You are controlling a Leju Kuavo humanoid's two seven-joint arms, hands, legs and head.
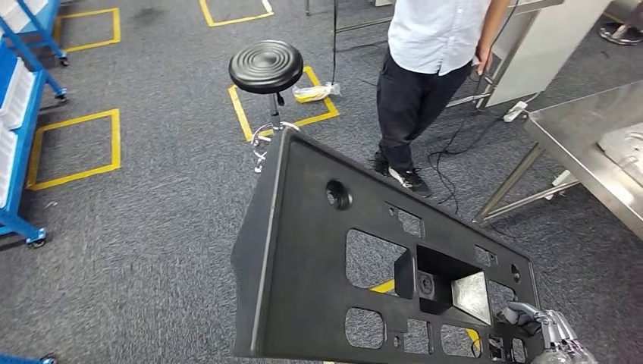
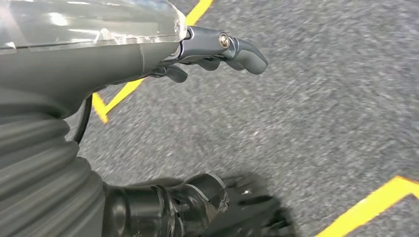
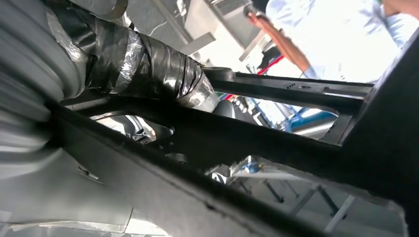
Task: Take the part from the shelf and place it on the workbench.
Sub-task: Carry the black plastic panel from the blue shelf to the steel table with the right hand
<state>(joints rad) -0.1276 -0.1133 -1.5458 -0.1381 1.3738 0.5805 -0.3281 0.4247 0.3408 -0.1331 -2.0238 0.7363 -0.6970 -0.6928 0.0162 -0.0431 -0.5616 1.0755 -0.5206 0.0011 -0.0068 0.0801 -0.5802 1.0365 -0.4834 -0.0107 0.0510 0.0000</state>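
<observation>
Right hand (image 1: 547,327) grips the black part (image 1: 318,250) at its lower corner; left hand (image 2: 197,54) hangs spread, holding nothing.

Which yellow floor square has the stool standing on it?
The yellow square just beyond the black panel: the black stool stands over it. The other squares hold no stool.

Large black plastic part (image 1: 318,250) with cutouts, tilted, held above carpet.

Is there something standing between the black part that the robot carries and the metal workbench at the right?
The right hand holds the black part over carpet. Between it and the workbench lie cables; a person stands beside that path.
</observation>
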